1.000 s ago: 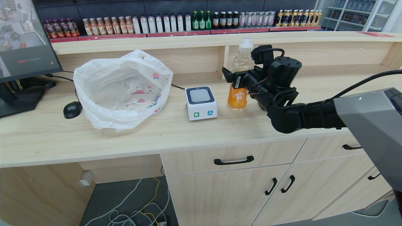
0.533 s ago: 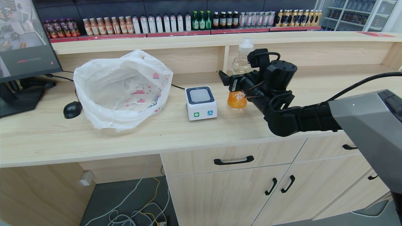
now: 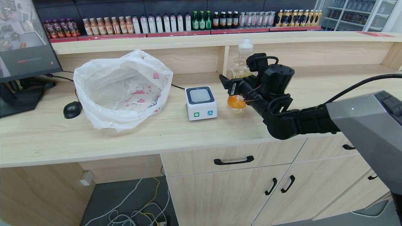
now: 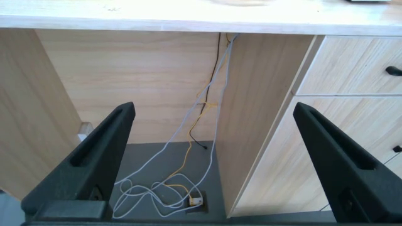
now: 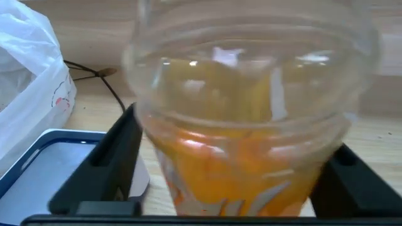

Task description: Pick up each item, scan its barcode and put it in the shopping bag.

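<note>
Passage along the counter's (image 3: 157, 138) front edge, scanner (image 3: 200, 103) (low, boxy) between bottle (image 3: 240, 64) and shopping bag (image 3: 122, 89)

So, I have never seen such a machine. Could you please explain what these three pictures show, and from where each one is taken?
This is a robot with two arms at a wooden shop counter. The picture of the whole counter comes from a camera on its head, looking down. The other two come from cameras on its wrists. On the counter are a white shopping bag, a small white barcode scanner, a computer mouse and an upright bottle of orange drink. The right gripper is open, with one finger on each side of the bottle, which stands on the counter, not lifted. The right wrist picture shows this bottle from very close. The left gripper is also open and holds nothing; it is higher than the counter top, in front of the counter, facing cables on the floor.
</note>
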`<state>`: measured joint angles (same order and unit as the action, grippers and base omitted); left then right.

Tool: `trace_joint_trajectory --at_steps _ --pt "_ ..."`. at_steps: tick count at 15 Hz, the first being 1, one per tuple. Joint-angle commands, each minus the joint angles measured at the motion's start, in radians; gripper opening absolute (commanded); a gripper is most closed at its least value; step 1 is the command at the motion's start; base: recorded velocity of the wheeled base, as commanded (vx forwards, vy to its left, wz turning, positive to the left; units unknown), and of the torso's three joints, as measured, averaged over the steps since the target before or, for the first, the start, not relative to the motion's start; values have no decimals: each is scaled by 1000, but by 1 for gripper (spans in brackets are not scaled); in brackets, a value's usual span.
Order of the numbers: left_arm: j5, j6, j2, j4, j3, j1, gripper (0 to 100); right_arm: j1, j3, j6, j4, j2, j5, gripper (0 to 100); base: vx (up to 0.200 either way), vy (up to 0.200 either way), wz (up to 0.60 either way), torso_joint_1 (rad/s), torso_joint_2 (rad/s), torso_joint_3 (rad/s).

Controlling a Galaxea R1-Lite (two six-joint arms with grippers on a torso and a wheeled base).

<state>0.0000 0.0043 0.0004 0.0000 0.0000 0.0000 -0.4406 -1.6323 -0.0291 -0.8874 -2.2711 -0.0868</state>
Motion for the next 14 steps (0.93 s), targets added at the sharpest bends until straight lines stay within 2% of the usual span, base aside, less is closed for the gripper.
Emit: trace_joint_trajectory --at_steps 1,14 --pt "0 0 0 0 0 0 100 3 0 2 1 4 1 0 0 0 0 0 0 0" --pt "0 0 0 0 0 0 100 23 3 5 -27 31 10 0 0 0 0 0 0 0"
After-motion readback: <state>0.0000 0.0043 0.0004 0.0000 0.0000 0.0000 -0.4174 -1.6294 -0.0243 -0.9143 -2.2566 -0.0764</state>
